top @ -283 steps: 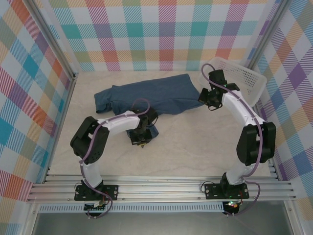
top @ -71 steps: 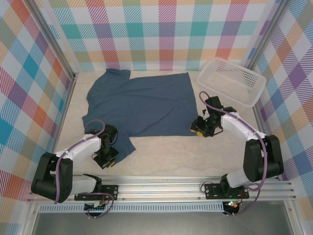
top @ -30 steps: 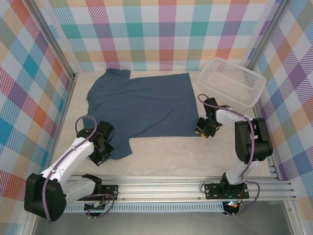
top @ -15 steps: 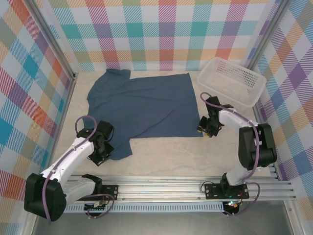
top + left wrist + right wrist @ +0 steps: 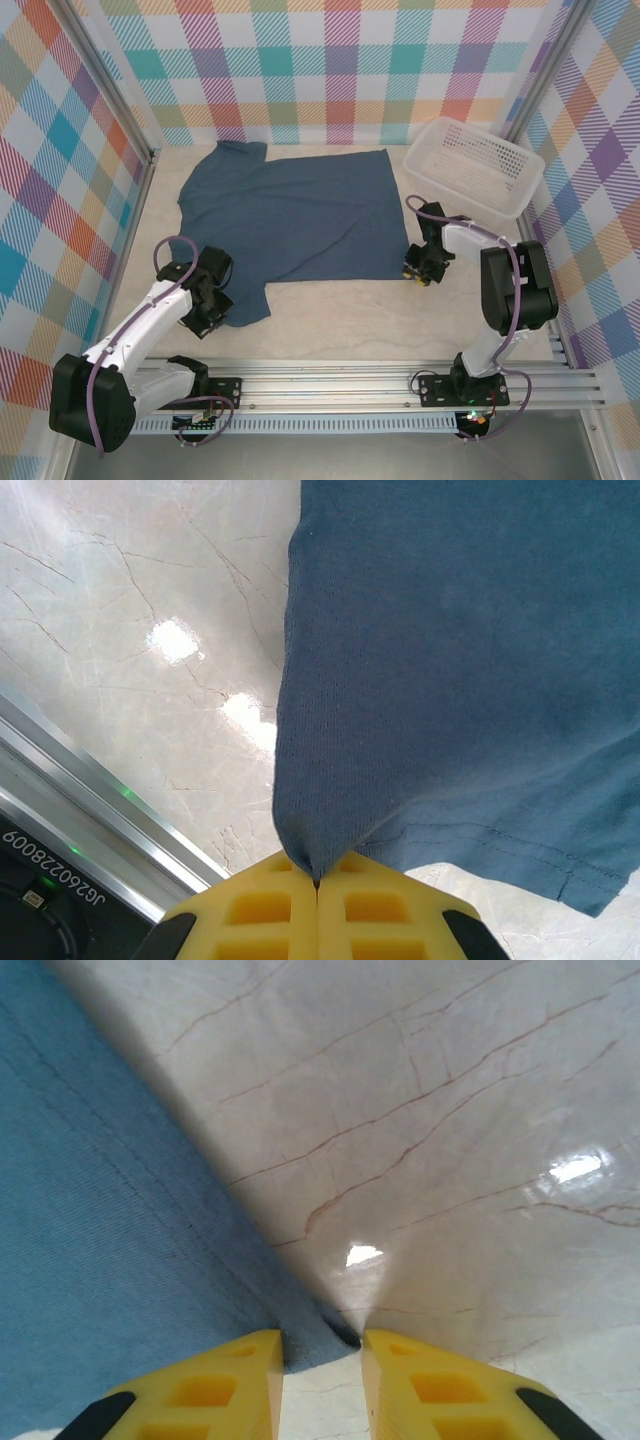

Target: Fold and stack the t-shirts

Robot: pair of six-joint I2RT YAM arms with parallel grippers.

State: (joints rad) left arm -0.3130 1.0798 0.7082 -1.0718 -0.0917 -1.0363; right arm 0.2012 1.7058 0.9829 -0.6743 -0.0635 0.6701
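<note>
Bright checked walls (image 5: 60, 150) stand around a pale marble desk (image 5: 340, 320). A big blue t-shirt (image 5: 290, 215) lies spread flat across the far middle. A white basket (image 5: 476, 160) sits at the far right. The left jaws are pinched tight on the t-shirt's near left tip. The right jaws are a little apart, with its near right corner between them.
</note>
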